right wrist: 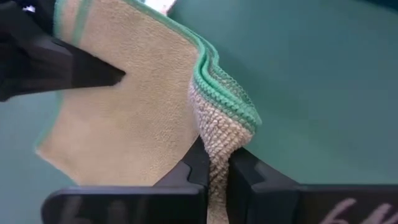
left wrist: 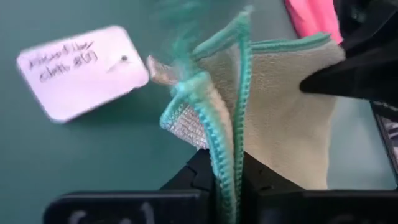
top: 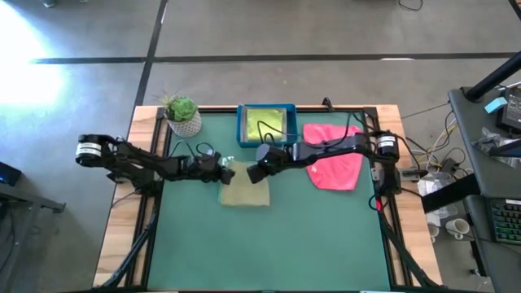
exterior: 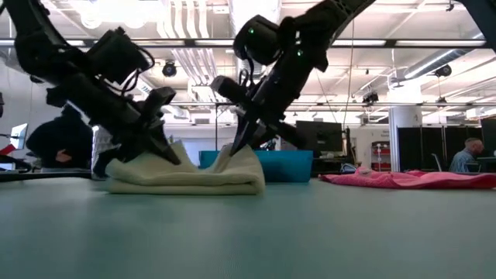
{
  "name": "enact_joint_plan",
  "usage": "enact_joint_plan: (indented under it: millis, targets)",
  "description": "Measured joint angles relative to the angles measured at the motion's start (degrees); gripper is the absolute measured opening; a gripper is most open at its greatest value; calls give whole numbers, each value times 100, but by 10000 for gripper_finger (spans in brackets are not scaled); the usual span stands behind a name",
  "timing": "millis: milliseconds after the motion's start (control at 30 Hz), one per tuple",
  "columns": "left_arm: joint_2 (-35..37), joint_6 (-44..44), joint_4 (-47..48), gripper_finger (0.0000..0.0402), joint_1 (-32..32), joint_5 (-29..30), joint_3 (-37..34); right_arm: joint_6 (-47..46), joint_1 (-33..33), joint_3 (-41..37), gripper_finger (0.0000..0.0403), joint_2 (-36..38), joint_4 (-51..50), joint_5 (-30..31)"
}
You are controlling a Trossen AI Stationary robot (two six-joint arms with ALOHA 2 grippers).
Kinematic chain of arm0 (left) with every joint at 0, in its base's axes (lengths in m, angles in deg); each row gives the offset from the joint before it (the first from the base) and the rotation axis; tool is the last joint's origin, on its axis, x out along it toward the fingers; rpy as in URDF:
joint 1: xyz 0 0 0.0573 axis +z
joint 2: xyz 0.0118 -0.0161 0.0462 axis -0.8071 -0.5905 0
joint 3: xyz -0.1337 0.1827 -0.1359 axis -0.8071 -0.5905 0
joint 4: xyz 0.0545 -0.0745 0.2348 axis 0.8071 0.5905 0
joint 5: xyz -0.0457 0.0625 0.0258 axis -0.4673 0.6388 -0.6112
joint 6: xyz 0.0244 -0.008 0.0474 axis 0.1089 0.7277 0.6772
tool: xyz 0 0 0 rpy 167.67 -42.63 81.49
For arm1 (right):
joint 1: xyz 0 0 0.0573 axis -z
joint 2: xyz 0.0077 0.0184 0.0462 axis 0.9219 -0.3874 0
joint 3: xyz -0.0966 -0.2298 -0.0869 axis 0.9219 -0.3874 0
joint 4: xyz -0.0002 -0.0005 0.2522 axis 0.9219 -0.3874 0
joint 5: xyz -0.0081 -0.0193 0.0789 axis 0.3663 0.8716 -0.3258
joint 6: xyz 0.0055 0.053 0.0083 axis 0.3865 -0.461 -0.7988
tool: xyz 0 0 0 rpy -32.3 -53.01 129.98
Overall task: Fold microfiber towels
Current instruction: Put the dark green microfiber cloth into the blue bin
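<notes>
The pale sage towel (top: pixel 244 193) lies part-folded on the green table (top: pixel 269 252), at the middle. Its two far corners are pinched: the left gripper (left wrist: pixel 225 180) is clenched on the green-edged hem at one corner, the right gripper (right wrist: pixel 214 165) on the opposite corner. A further fold is judged to be in hand; both corners must be lifted together and carried across evenly. Beyond the fingers, the pink towel (top: pixel 335 163) and blue tray (top: pixel 266 124) lie untouched.

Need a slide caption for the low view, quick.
Both tools, left and right, pinch opposite corners of the folded sage towel on the table.
</notes>
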Motion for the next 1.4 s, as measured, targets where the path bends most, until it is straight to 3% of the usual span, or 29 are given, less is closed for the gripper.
enact_joint_plan:
  millis: [433,633,767,1033,1400]
  targets:
    - [-7,1192,244,1,622,-191,1160,431,217,494,13,553,-1205,326]
    - [-13,1603,289,1,959,-220,1696,804,515,530,13,956,-1462,442]
    - [-33,2047,820,1,1211,-173,2130,1132,872,530,13,1231,-1529,470]
    - [-748,2652,894,0,1620,-137,2935,1680,1686,530,13,1377,-1491,290]
    - [-1730,2665,1396,0,2144,-152,3964,2423,2502,528,13,1333,-1489,250]
